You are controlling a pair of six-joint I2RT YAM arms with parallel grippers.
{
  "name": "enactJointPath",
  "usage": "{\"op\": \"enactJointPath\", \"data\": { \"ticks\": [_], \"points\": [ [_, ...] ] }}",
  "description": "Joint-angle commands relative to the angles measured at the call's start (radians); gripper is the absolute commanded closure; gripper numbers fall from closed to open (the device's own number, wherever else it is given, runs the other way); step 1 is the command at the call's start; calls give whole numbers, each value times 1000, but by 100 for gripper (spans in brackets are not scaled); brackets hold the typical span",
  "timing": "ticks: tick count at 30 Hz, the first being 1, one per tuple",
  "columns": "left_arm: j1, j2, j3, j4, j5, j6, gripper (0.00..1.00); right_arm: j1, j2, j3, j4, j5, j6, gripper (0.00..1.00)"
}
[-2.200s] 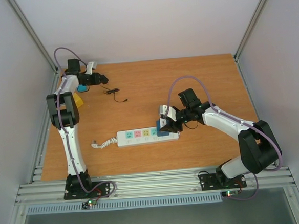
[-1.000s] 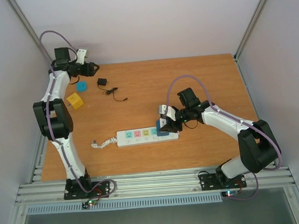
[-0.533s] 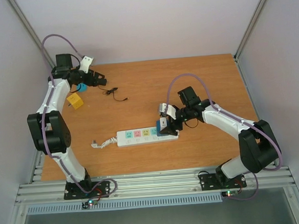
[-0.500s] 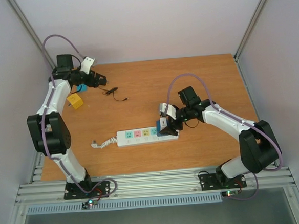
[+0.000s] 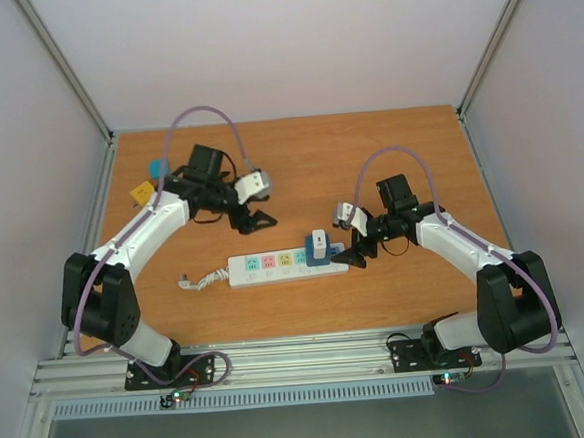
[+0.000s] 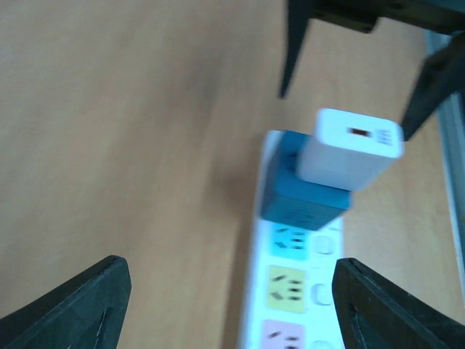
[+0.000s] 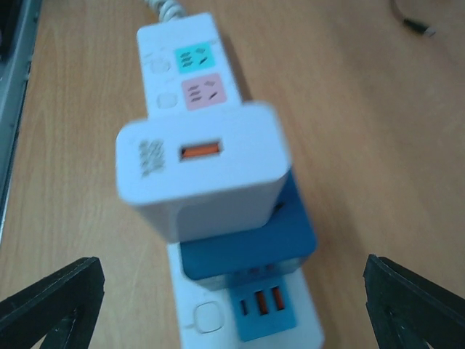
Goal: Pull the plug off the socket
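Note:
The socket (image 5: 275, 266) is a long white strip with pastel outlet faces, lying across the table's middle. A white plug (image 5: 319, 243) with an orange port stands on a blue adapter (image 5: 322, 259) at the strip's right end. My right gripper (image 5: 351, 253) hovers just right of the plug, open and holding nothing. My left gripper (image 5: 252, 221) hangs open above and behind the strip. In the left wrist view the plug (image 6: 350, 147) and socket (image 6: 294, 294) lie ahead of the gripper (image 6: 232, 309). In the right wrist view the plug (image 7: 200, 174) fills the middle between wide-apart fingertips (image 7: 54, 302).
A short coiled white cord (image 5: 202, 279) runs off the strip's left end. A yellow cube (image 5: 142, 192) and a blue object (image 5: 158, 170) sit at the back left, beside the left arm. A thin black cable end (image 7: 414, 24) lies beyond the strip.
The left arm swung from the back-left corner to above the strip's middle. The right gripper opened wider and drew back to the right, uncovering the white plug.

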Motion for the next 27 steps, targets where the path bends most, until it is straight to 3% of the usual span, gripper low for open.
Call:
{"op": "enactJointPath", "data": {
  "ticks": [1, 8, 16, 27],
  "points": [
    [-107, -48, -89, 100, 5, 4, 22, -3, -18, -72, 64, -51, -39, 2],
    [-232, -67, -173, 143, -28, 83, 21, -2, 32, -108, 163, -51, -29, 2],
    [-248, -56, -174, 152, -31, 116, 22, 3, 105, -92, 207, -68, -47, 3],
    [-305, -11, -173, 238, -45, 117, 22, 53, 151, -108, 296, -75, -7, 13]
  ]
}}
